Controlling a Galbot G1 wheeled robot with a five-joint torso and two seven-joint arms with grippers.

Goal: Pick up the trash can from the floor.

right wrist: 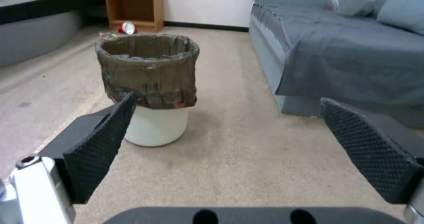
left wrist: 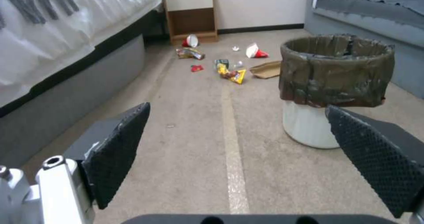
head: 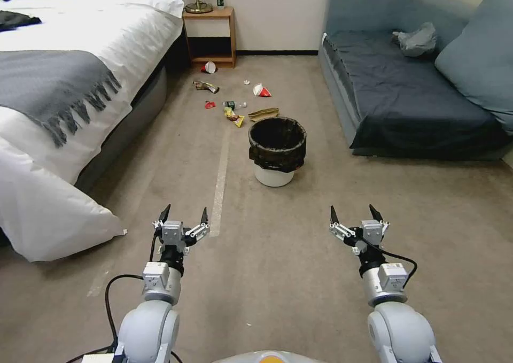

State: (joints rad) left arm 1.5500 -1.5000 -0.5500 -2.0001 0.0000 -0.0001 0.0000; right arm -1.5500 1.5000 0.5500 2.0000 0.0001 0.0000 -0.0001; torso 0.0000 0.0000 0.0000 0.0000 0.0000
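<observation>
We hold our left gripper (head: 183, 215) out ahead and low over the floor (head: 278, 277), fingers spread wide with nothing between them; through its wrist camera the two black textured pads (left wrist: 119, 144) frame bare carpet and a pale stripe (head: 219, 184) that runs away from us. Our right gripper (head: 352, 214) sits level with it, well apart to the right, its jaws likewise wide open and empty.

We count one trash can (head: 277, 150): a round white bin with a crinkled black liner (head: 278, 157) folded over its rim, standing upright on the carpet ahead of us, between the lines of our two arms and just right of the stripe. Neither gripper touches it; open carpet lies between it and both sets of fingertips.

On our far left stands one bed (head: 80, 85) with white linen, a grey fringed throw (head: 48, 85) and a corner of its white duvet hanging down its side to the floor. Beyond it we see one wooden nightstand (head: 211, 34). Past the can lies scattered litter: a red cup (head: 210, 67) on its side, a few wrappers (head: 235, 118), a small red-and-white carton (head: 261, 90) and a flat piece of brown cardboard (head: 263, 114). To the right, one blue-grey sofa (head: 417, 85) carries a crumpled grey bag (head: 417, 41).
</observation>
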